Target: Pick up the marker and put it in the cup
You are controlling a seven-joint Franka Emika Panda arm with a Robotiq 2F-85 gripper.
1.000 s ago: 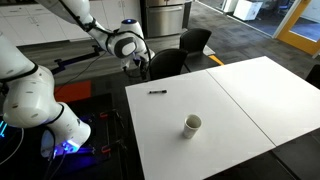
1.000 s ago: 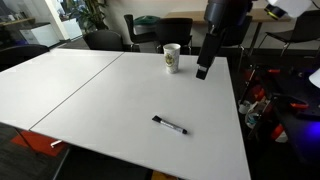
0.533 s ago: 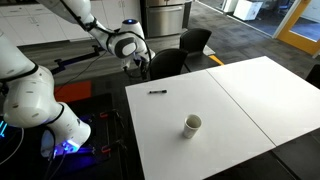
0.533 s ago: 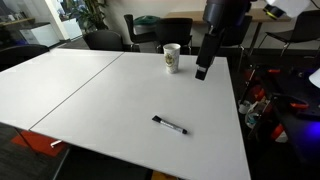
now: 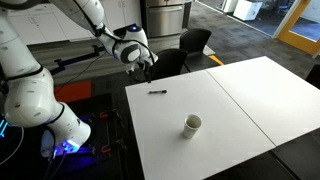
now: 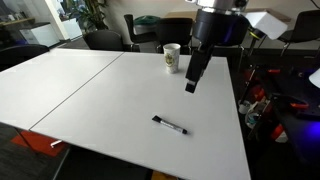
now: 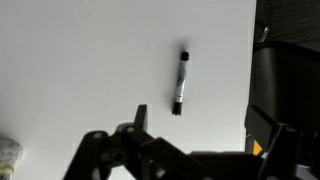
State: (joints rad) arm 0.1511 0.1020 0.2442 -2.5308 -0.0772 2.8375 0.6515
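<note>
The black marker [image 5: 157,93] lies flat on the white table [image 5: 230,100] near its edge on the robot's side. It also shows in the exterior view [image 6: 170,125] and in the wrist view [image 7: 181,80]. The small white cup [image 5: 192,125] stands upright further in on the table, and shows in the exterior view [image 6: 171,58] and at the lower left edge of the wrist view [image 7: 8,155]. My gripper [image 5: 148,68] [image 6: 192,85] hangs in the air over the table's edge, above and short of the marker. In the wrist view the gripper [image 7: 195,120] is open and empty.
Black office chairs [image 5: 190,45] stand beyond the table's far side. The robot's base, on a raised black stand, and cables [image 5: 60,125] are beside the table. A dark area [image 7: 285,70] lies off the table's edge in the wrist view.
The arm has moved only a little. The gripper has come lower and nearer the marker. Marker and cup have not moved.
</note>
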